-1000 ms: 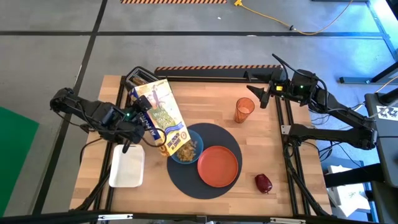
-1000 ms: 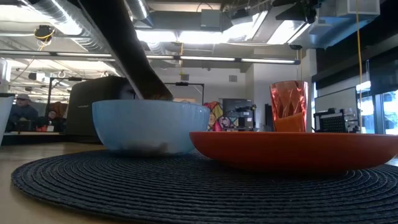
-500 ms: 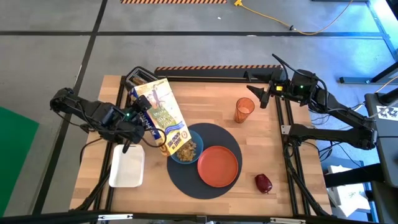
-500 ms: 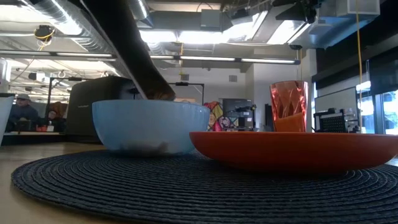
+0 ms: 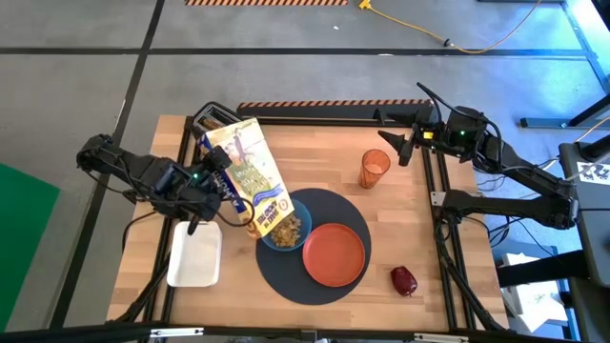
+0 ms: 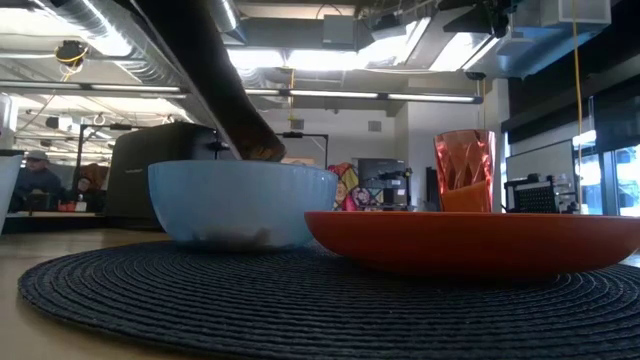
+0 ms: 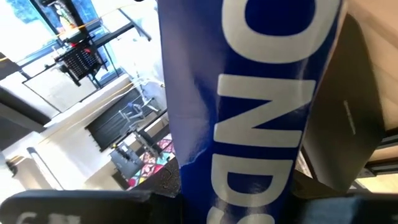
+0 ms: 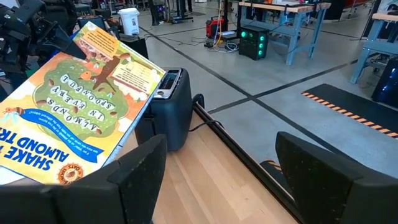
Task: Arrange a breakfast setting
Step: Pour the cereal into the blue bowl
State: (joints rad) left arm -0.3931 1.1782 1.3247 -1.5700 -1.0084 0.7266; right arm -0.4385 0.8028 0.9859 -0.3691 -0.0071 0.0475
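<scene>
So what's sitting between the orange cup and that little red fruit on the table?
Nothing. In the high view, only bare wood lies between the orange cup and the red fruit; the dark mat and orange plate sit off to one side.

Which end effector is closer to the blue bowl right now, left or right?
Left. The left end effector holds the cereal box tipped over the blue bowl, just beside it. The right end effector waits at the table's far right corner, beyond the orange cup.
</scene>
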